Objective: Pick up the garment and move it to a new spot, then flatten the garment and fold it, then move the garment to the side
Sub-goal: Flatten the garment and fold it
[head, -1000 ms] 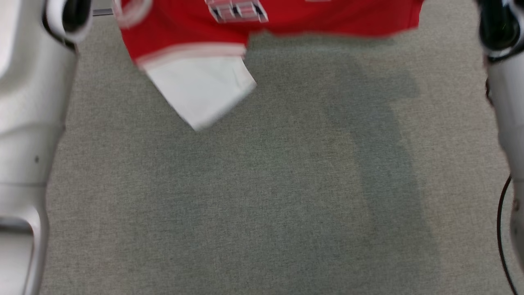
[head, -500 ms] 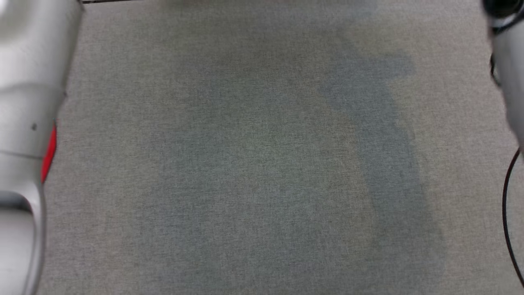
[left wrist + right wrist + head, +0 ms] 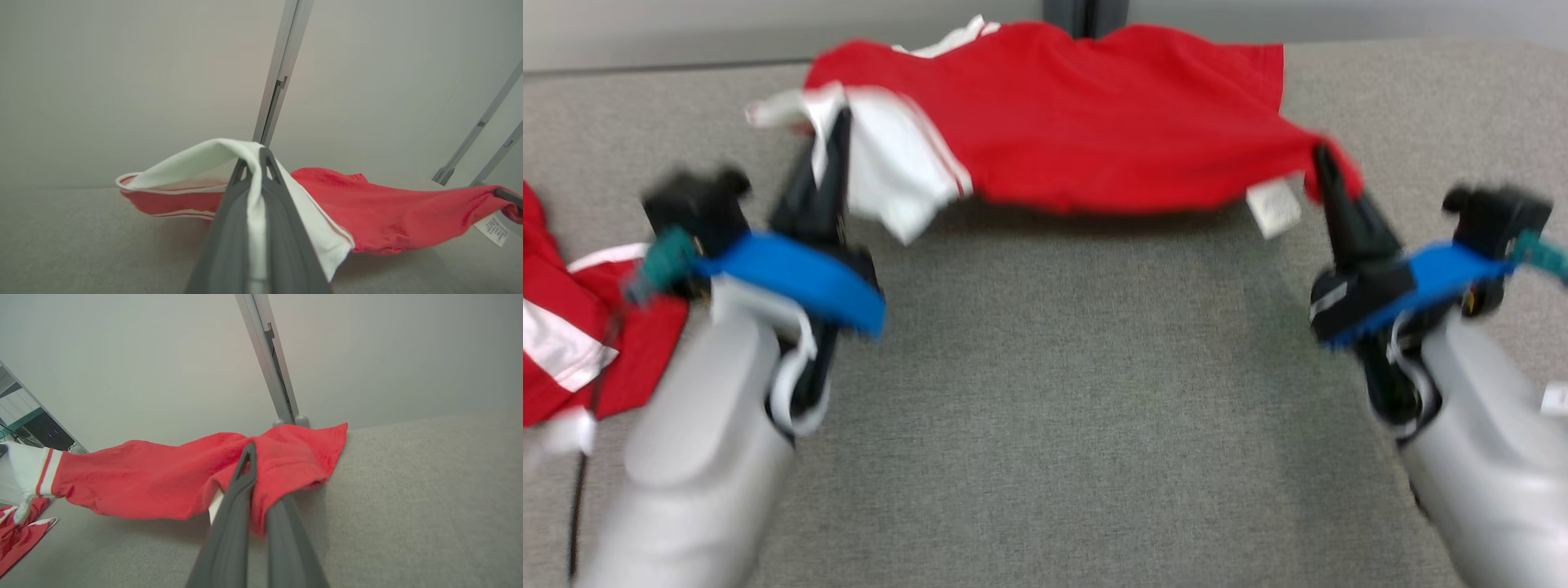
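Sagging garment (image 3: 1094,122): red with a white sleeve, slung between both grippers, far edge resting on the grey table (image 3: 1054,392), near edge lifted off it.
Left gripper (image 3: 837,135): fingers pressed together on the white sleeve.
Right gripper (image 3: 1323,163): fingers pinching the red hem corner, just beside a white label (image 3: 1274,208).
Table's left edge: another red-and-white cloth (image 3: 572,327) lies crumpled.

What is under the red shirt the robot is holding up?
Under the lifted front edge of the red shirt there is grey table, with a white label dangling near the right pincer. The shirt's far part lies on the table, so anything beneath that is hidden.
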Tool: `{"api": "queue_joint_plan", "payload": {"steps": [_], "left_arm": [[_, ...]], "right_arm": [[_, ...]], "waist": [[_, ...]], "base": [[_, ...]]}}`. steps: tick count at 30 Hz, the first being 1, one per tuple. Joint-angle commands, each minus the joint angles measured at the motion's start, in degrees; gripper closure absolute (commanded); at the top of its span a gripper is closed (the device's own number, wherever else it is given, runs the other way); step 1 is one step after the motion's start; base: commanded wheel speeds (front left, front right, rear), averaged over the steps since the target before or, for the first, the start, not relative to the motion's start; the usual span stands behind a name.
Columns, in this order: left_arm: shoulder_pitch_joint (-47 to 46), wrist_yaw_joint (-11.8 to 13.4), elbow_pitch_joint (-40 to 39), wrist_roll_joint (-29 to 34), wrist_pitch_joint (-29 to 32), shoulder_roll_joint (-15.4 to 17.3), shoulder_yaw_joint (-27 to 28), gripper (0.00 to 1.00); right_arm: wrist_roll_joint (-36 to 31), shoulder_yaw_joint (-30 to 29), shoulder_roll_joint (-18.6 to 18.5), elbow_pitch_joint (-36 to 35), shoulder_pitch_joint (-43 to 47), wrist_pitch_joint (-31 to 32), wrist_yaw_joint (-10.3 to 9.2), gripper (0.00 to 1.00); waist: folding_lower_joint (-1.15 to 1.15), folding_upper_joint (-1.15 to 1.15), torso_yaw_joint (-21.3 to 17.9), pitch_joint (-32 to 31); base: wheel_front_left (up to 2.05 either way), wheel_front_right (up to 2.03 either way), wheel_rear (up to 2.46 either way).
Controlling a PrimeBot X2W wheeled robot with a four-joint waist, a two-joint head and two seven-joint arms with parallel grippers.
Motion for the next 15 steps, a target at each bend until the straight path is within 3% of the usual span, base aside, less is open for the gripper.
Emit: {"api": "queue_joint_plan", "payload": {"steps": [1,8,15], "left_arm": [[3.84,0.51,-1.59,0.88,-0.24,-0.34,0.53,1.0],[23.71,2.38,-9.49,3.12,-0.26,-1.64,3.36,1.0],[38.27,4.21,-15.33,2.49,-0.26,-1.88,5.73,1.0]], "right_arm": [[0.22,-0.69,-0.02,-1.58,3.98,-0.28,0.03,1.0],[0.52,-4.78,0.59,-7.97,22.86,-0.29,0.03,1.0],[-1.27,-6.48,1.49,-11.96,35.77,-0.26,0.03,1.0]], "waist": [[0.0,0.0,-0.03,-1.14],[0.0,0.0,0.14,-6.32],[0.0,0.0,-0.13,-11.27]], "base": [[0.0,0.0,0.0],[0.0,0.0,0.0],[0.0,0.0,0.0]]}}
